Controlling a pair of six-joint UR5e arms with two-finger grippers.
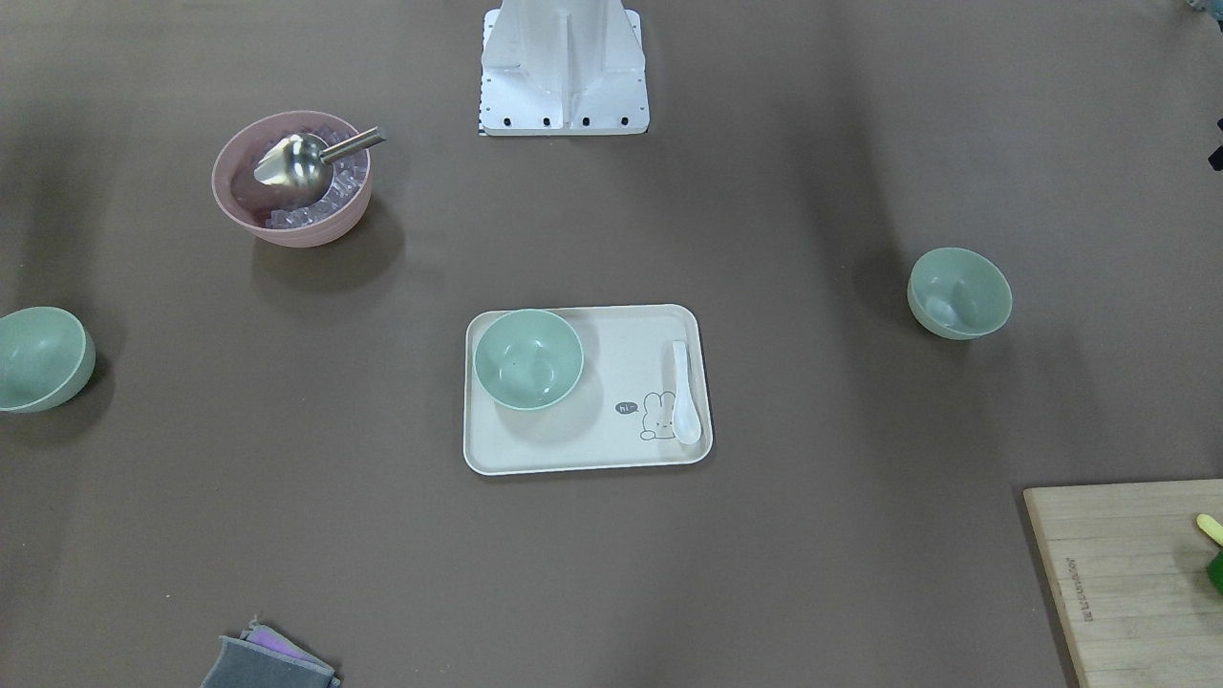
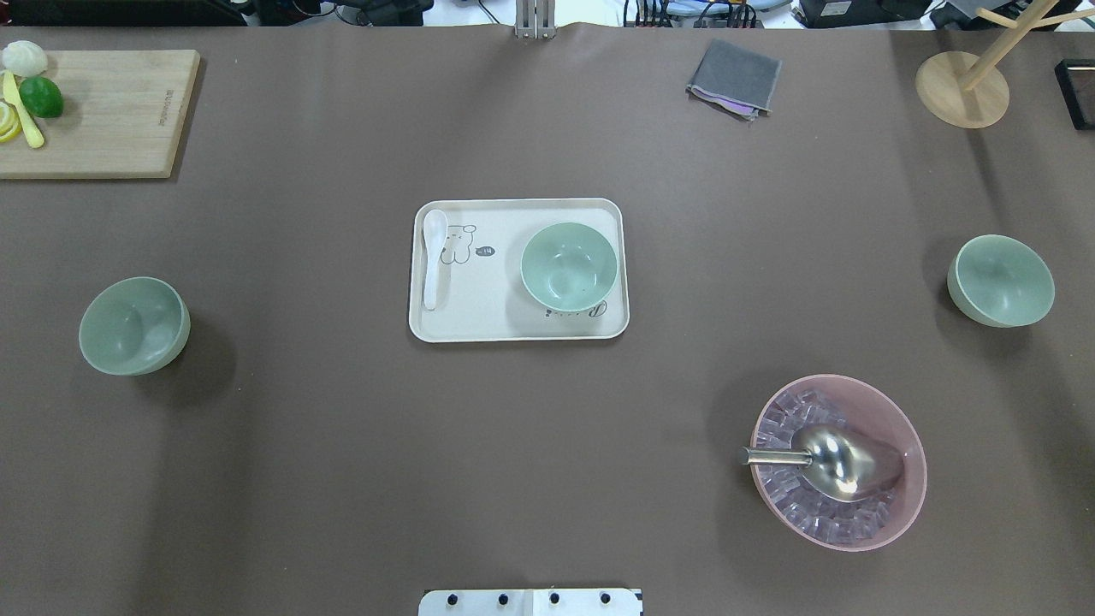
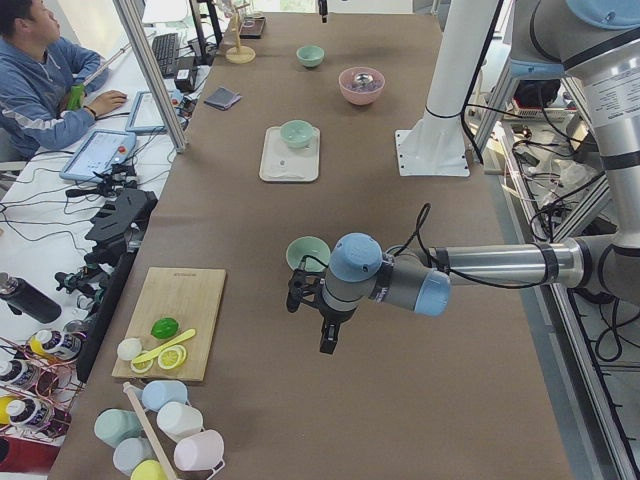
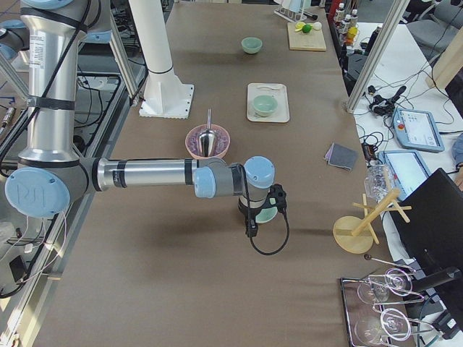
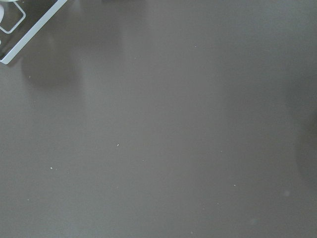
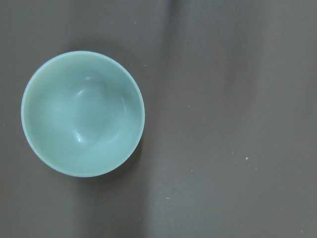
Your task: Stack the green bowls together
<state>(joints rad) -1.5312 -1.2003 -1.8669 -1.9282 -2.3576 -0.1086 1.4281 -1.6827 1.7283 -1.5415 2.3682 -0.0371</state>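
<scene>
Three pale green bowls stand apart, upright. One (image 2: 569,266) sits on the cream tray (image 2: 513,329) at mid-table. One (image 2: 134,326) stands on the robot's left, one (image 2: 1000,281) on its right. My left gripper (image 3: 320,320) hangs just beside the left bowl (image 3: 307,253); it shows only in the exterior left view, and is open. My right gripper (image 4: 253,223) hangs over the right bowl (image 4: 269,214), which also shows in the right wrist view (image 6: 82,113); this gripper is open. The left wrist view shows mostly bare table.
A pink bowl (image 2: 890,513) with ice and a metal scoop (image 2: 834,460) stands front right. A white spoon (image 2: 434,257) lies on the tray. A cutting board (image 2: 120,111) with lime is far left, a grey cloth (image 2: 734,77) and wooden rack (image 2: 962,90) far right.
</scene>
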